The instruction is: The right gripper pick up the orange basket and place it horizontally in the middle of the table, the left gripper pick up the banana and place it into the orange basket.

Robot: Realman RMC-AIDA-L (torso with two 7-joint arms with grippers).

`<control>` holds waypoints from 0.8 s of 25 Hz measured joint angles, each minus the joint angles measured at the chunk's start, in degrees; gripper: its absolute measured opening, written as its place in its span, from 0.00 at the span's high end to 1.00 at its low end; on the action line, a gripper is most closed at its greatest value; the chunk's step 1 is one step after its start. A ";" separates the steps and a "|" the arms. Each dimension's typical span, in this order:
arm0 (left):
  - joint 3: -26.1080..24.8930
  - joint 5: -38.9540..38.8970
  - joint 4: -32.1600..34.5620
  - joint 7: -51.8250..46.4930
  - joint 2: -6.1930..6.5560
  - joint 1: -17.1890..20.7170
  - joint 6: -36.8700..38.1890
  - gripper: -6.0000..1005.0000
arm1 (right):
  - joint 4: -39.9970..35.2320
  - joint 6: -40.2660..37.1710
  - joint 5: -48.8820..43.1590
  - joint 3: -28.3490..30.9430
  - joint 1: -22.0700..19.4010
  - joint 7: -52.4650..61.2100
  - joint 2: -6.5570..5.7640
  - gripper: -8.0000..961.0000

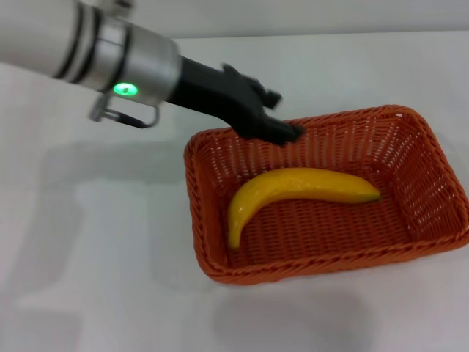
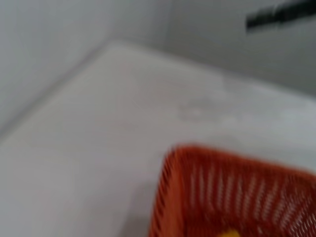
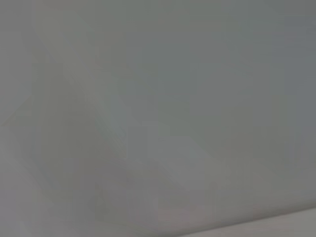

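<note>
1. One banana (image 1: 293,189) lies inside the orange basket (image 1: 432,158), on its woven floor, its curved end near the basket's left wall and its other tip toward the right wall.
2. The orange basket rests long side across on the white tabletop (image 1: 95,242), toward the right part of the head view, its right wall near that view's edge.
3. The left gripper (image 1: 275,117) hangs over the basket's far-left rim, above the banana and apart from it; whether its fingers are apart or together cannot be told.
4. The left wrist view shows a corner of the orange basket (image 2: 217,192) on the tabletop with a sliver of yellow inside.
5. The right gripper does not show in any view.
</note>
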 joint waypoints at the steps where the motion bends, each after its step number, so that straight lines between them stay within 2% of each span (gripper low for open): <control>1: -1.24 -1.50 -1.20 1.54 -0.02 1.44 0.07 0.32 | 0.00 -0.01 0.04 0.82 -0.17 -0.89 0.11 0.59; 4: -4.64 -7.53 -3.63 6.89 -0.08 6.37 1.07 0.32 | 0.91 -0.05 2.29 4.34 -1.51 -6.58 0.91 0.59; 7: -6.85 -15.38 -4.94 13.55 0.01 11.75 2.64 0.32 | 2.05 0.10 4.92 4.90 -2.46 -10.32 1.46 0.59; 10: -8.93 -23.32 -6.09 22.49 -0.11 19.31 4.77 0.32 | 3.21 -0.02 9.85 5.07 -3.97 -18.05 3.26 0.59; 11: -9.05 -25.37 -6.27 24.19 -0.11 20.96 5.39 0.32 | 3.39 -0.28 11.52 5.08 -4.56 -21.23 4.43 0.59; 13: -9.55 -29.44 -6.23 28.48 -0.11 24.95 6.72 0.32 | 4.89 -0.71 14.54 5.15 -5.58 -28.10 5.78 0.57; 18: -13.05 -41.51 -1.85 39.40 -0.10 33.59 7.12 0.32 | 16.80 -0.49 20.75 5.19 -7.38 -47.46 5.92 0.51; 20: -14.61 -44.78 1.13 42.50 -0.12 35.22 6.49 0.32 | 24.54 -0.34 24.10 5.16 -8.38 -58.88 5.91 0.48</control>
